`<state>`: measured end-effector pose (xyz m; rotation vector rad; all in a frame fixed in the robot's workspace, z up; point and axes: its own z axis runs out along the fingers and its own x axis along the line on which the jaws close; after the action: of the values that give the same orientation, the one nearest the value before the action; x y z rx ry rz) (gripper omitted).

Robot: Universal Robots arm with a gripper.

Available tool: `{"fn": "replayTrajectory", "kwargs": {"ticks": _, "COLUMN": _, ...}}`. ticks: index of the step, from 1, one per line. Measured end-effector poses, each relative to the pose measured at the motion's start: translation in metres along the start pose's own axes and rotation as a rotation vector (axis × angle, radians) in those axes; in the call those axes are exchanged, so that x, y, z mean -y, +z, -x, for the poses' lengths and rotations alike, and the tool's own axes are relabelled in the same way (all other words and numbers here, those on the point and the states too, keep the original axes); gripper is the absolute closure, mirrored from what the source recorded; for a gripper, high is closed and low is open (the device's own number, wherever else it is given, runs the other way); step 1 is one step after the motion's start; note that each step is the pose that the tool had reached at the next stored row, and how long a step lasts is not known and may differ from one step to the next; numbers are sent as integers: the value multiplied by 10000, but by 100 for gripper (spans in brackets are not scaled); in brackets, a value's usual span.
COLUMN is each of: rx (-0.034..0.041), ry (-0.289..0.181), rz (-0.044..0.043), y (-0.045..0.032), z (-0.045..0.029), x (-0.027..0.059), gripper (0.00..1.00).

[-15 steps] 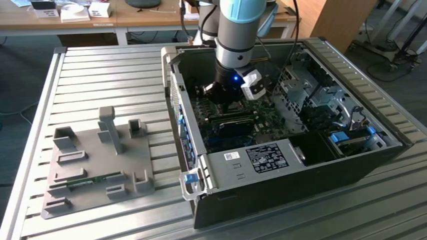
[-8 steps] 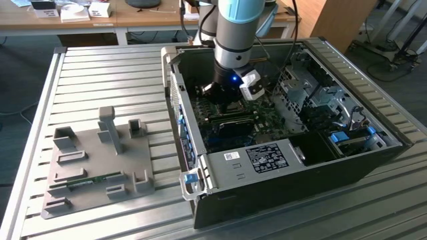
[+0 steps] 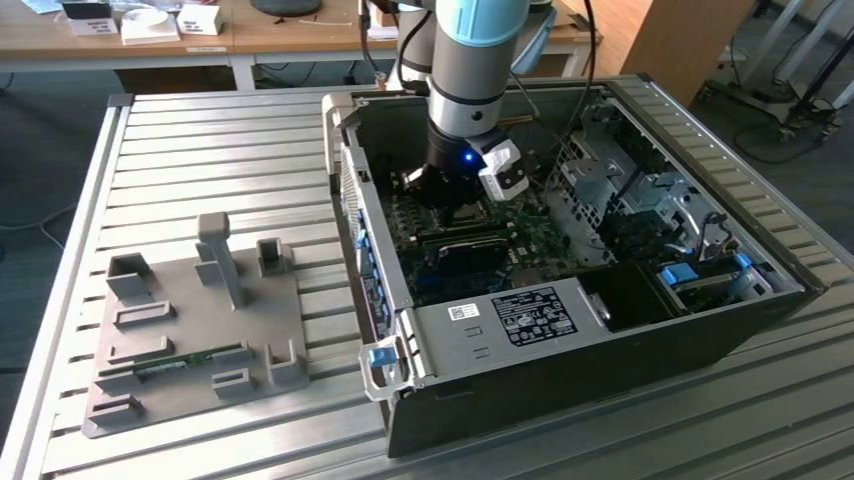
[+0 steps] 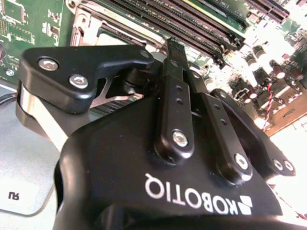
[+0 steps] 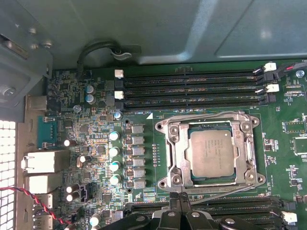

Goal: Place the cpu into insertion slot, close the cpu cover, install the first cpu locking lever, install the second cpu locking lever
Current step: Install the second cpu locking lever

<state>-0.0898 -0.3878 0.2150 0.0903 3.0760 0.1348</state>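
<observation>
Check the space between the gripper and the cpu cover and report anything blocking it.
Nothing visible blocks it. In the first wrist view the gripper sits right at the edge of the cpu cover, which lies closed over the cpu, with memory slots and a locking lever alongside.

A: cpu (image 5: pixel 210 154) colour?
B: Dull silver-grey, under the silvery cpu cover (image 5: pixel 209 151). Motherboard (image 5: pixel 96 124) around it green, memory slots (image 5: pixel 189 88) black.
A: end effector (image 4: pixel 173 48)?
B: Black, white lettering.

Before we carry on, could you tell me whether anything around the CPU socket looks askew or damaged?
Nothing stands out: the cpu lies flat and square under the closed cpu cover, with no visible damage nearby.
</observation>
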Motion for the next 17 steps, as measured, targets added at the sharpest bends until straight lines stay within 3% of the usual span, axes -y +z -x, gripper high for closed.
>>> {"fn": "replayTrajectory", "kwargs": {"ticks": 10, "rx": 25, "ry": -2, "rz": 3, "y": 14, "z": -24, "x": 3, "gripper": 89}}
{"fn": "replayTrajectory", "kwargs": {"ticks": 17, "rx": 36, "ry": -3, "rz": 1, "y": 90, "z": -40, "x": 11, "gripper": 89}}
